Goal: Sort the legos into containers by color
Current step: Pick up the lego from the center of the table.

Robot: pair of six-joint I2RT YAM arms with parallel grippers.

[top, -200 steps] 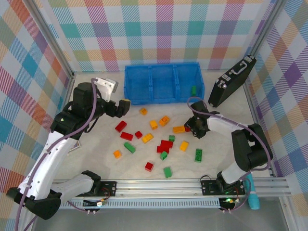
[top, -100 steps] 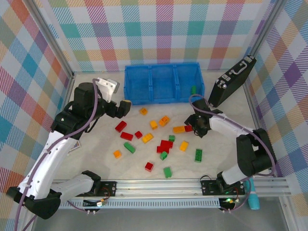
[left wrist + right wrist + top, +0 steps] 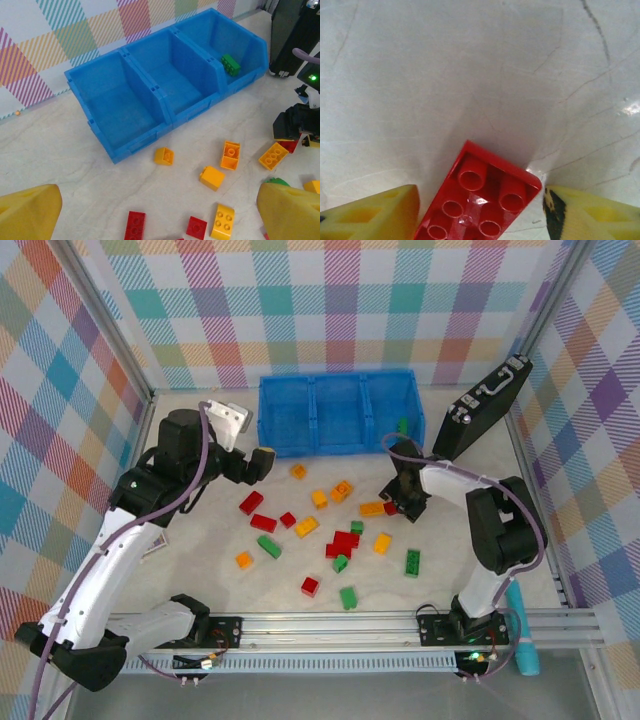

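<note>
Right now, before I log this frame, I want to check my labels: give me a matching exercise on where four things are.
Things:
1. green brick
2. red brick
3. black case
4. left pincer

Places or states:
A. between the right pincer's fingers
B. wide open over the table
C. to the right of the blue bin
D. in the blue bin's right-end compartment

Pairs: 1-D, 2-A, 3-C, 4-B

black case (image 3: 482, 410) just beside bin (image 3: 300, 443)
</note>
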